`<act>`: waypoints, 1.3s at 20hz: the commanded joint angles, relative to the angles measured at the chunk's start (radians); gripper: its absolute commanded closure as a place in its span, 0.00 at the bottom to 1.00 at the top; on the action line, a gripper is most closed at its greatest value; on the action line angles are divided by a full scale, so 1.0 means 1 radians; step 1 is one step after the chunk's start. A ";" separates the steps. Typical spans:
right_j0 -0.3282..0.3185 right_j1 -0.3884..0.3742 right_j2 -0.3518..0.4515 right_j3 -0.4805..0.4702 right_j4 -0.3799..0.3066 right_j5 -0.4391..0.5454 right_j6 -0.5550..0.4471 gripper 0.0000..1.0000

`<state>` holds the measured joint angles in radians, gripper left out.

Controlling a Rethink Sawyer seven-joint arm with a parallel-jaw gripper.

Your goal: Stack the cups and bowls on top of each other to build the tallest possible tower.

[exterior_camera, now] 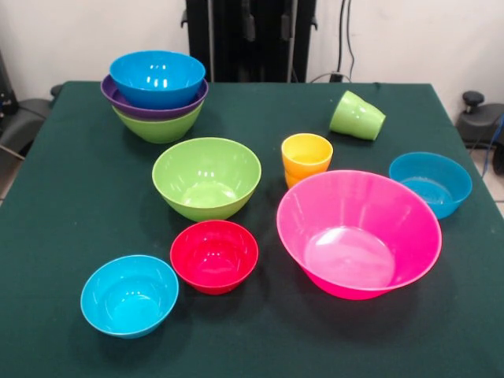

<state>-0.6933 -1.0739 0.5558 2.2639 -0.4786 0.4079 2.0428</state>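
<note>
From the front, a dark green cloth-covered surface [71,197] carries glossy, round plastic ware. At the far left stands the tower [157,98] — a lime green bowl [160,128] at its base, a purple bowl [118,98] nested in it, a blue bowl [157,77] on top. Near the middle sits a second lime green bowl [206,178], upright and apart from the rest. In front of it lie a small red bowl [214,256] and a small cyan bowl [129,295], just beside each other. The huge pink bowl [358,234] sits upright; behind it stands the tapered yellow-orange cup [306,157]. The light green cup [357,116] lies on its side. Another blue bowl [430,183] sits at the right. The gripper is out of sight, so its state cannot be told.
</note>
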 commanded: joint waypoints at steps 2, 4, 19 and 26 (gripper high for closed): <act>0.166 0.168 -0.154 -0.139 -0.075 0.017 0.169 0.00; 0.192 0.208 -0.184 -0.176 -0.081 -0.008 0.159 0.00; 0.144 0.323 -0.152 -0.299 -0.065 -0.016 -0.018 0.00; 0.086 0.296 -0.115 -0.284 -0.058 0.019 -0.071 0.00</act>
<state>-0.5789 -0.7958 0.4213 2.0373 -0.4786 0.4079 2.0428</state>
